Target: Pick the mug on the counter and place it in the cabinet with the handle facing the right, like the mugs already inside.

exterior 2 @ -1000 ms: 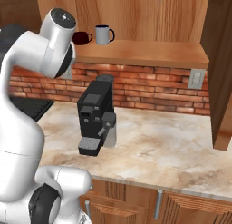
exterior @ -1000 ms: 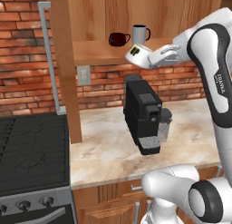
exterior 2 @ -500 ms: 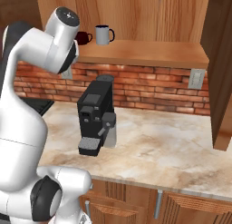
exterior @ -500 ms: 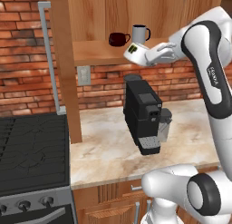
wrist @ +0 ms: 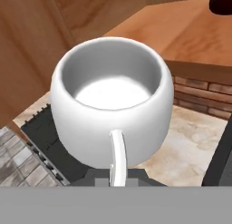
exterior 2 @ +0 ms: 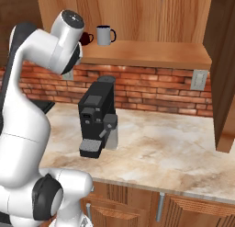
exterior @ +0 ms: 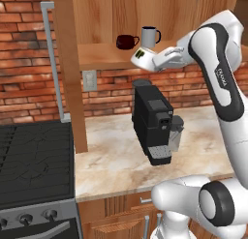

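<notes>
My gripper [exterior: 149, 59] is shut on the white loop handle [wrist: 117, 156] of the squat white mug [exterior: 141, 57]. I hold the mug in the air just in front of the cabinet's plank shelf [exterior: 99, 54], above the counter [exterior: 121, 160]. In the hand view the mug [wrist: 113, 96] is empty, its mouth open to the camera and its handle pointing back at the hand. On the shelf behind stand the dark red mug [exterior: 126, 41] and the taller white mug [exterior: 149, 37], handles to the right.
A black coffee machine [exterior: 152, 123] stands on the counter right below the held mug. A wooden side post [exterior: 69, 68] bounds the shelf on the left, with a stove [exterior: 34, 160] beyond it. The shelf [exterior 2: 156, 53] runs on bare to the right of the two mugs.
The hand has crept slightly left with the mug, nearer the shelf's front edge, while my arm's elbow has swung higher. The grip is unchanged.
</notes>
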### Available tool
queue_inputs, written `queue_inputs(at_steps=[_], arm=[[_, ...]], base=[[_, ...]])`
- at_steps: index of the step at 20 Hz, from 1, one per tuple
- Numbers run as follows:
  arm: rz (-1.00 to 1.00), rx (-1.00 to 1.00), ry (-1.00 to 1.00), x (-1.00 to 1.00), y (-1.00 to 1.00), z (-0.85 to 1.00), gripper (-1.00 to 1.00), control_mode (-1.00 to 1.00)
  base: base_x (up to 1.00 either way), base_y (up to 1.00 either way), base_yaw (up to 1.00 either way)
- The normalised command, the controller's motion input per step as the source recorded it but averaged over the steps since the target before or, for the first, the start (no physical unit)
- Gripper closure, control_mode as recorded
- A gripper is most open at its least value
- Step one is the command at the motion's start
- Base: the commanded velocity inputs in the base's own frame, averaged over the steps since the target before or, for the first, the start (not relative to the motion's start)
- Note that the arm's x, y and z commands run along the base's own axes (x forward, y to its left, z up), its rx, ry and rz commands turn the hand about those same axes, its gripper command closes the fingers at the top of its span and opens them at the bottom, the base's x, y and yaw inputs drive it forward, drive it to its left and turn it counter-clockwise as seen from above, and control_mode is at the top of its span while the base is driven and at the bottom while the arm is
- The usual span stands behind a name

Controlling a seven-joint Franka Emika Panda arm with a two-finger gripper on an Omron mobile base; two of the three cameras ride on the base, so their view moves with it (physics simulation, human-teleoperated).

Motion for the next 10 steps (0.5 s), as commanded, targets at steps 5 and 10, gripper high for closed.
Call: queue_inputs(at_steps=[5, 10], arm=[[0.00, 0.00, 0.00, 0.18, -0.01, -0.04, 1.00, -1.00], [0.00, 0.00, 0.00, 0.23, -0.06, 0.00, 1.00, -1.00]], base=[[0.00, 0.00, 0.00], [0.00, 0.00, 0.00]])
